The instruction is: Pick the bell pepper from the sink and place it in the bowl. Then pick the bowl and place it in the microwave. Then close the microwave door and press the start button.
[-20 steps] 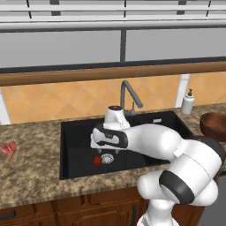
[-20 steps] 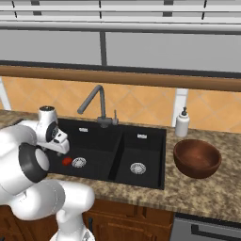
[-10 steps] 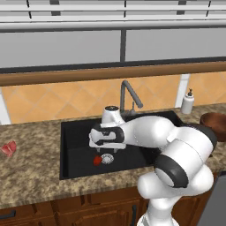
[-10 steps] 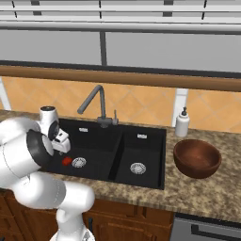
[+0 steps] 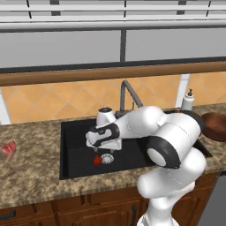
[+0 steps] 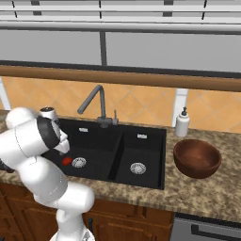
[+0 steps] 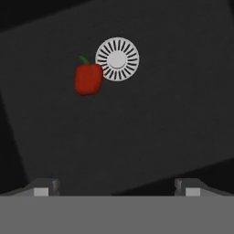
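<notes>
Matte black, the double-basin sink (image 5: 70, 150) is what you have under the hand: the small bright red bell pepper (image 5: 97, 160) lies on the floor of the wide basin, touching the edge of the silver drain ring (image 5: 107, 158). In the hand view you see the pepper (image 7: 88, 78) with its green stem just beside that ring (image 7: 117, 59), and nothing lies between it and the gripper (image 7: 116, 188), whose 2 dark fingertips (image 7: 42, 188) stand spread wide at the bottom edge, holding nothing. From the left base view, the gripper (image 5: 104, 147) hangs over the wide basin, just above the pepper and apart from it.

Around it, you have the grey bent-neck faucet (image 6: 92, 103) rising behind the divider between the 2 basins, close behind the arm's wrist. A white soap dispenser bottle (image 6: 182, 123) stands on the counter behind the sink's narrow-basin end. Near it, the round, deep, dark brown wooden-looking bowl (image 6: 197, 158) sits upright on the counter, well apart from the pepper, with the narrow basin between them. On the far side of the sink, a flat pinkish-red angular thing (image 5: 8, 148) lies on the counter.

Your work surface is a speckled brown granite counter (image 6: 197, 190) over brown wooden cabinet fronts (image 5: 70, 212). Behind it run an orange diamond-tiled backsplash (image 5: 48, 102), a brown wooden ledge (image 6: 141, 78) and grey panels above.
</notes>
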Robot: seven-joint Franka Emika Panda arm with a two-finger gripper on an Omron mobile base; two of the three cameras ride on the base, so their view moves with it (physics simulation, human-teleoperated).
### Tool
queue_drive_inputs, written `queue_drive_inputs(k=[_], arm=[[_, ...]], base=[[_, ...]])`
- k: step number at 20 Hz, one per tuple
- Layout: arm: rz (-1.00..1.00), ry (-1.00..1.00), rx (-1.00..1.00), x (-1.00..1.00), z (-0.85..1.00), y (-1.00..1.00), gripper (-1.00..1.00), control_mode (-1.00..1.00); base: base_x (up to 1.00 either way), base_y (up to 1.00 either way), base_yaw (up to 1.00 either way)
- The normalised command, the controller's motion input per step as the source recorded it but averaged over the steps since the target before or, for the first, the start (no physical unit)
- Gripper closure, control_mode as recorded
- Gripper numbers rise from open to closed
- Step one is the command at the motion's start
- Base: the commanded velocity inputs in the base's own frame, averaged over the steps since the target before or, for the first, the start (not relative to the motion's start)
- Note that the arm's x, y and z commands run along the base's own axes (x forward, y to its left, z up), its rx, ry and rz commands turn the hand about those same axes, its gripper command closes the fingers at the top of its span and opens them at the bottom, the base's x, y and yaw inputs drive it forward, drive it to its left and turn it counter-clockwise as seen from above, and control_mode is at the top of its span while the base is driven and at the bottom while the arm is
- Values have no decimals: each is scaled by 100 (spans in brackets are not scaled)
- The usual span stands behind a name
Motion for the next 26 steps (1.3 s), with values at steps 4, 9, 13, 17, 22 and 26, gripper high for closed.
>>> queue_drive_inputs(k=[4, 9, 13, 17, 22, 26], arm=[[-6, 4, -1, 16, -8, 0, -100, -100], [-5, 1, -3, 20, -11, 1, -100, -100], [-1, 0, 0, 29, -14, 0, -100, -100], [0, 0, 0, 25, -27, 0, -100, -100], [-1, 0, -4, 18, -24, 11, -100, -100], [-3, -5, -4, 3, -18, 23, -100, -100]], base=[[0, 0, 0], [0, 0, 0], [0, 0, 0], [0, 0, 0], [0, 0, 0], [0, 0, 0]])
